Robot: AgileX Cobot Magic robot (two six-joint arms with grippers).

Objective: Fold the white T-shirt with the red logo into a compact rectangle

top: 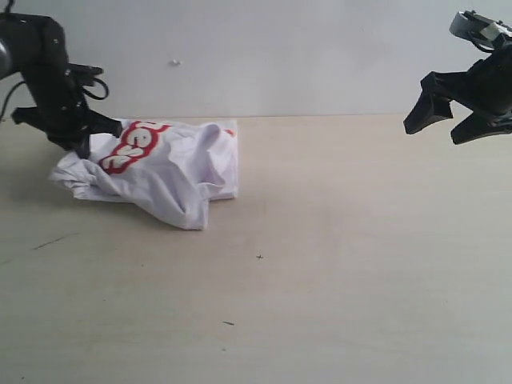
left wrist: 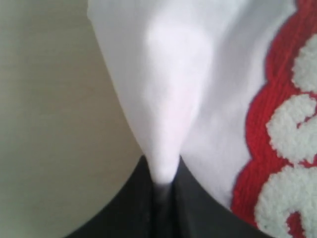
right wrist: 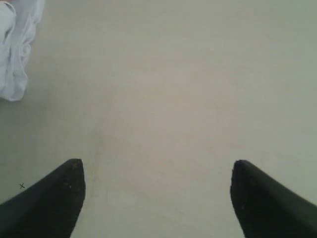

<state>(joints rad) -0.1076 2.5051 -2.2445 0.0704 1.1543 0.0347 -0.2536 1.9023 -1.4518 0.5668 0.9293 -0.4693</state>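
Observation:
The white T-shirt [top: 172, 172] lies crumpled in a heap at the far left of the table, its red logo [top: 132, 147] with puffy white letters facing up near the left end. My left gripper [top: 82, 144] is down at that end, shut on a pinched fold of the shirt's fabric [left wrist: 166, 119]; the red logo [left wrist: 282, 163] fills the side of the left wrist view. My right gripper [top: 446, 128] hangs open, high at the far right, well away from the shirt. Only an edge of the white T-shirt [right wrist: 15, 49] reaches the right wrist view, with bare table between the fingers [right wrist: 64, 198].
The pale wooden table [top: 336, 264] stretches wide in front of and right of the shirt, with small dark specks [top: 259, 257] on it. A plain white wall [top: 280, 56] backs the table.

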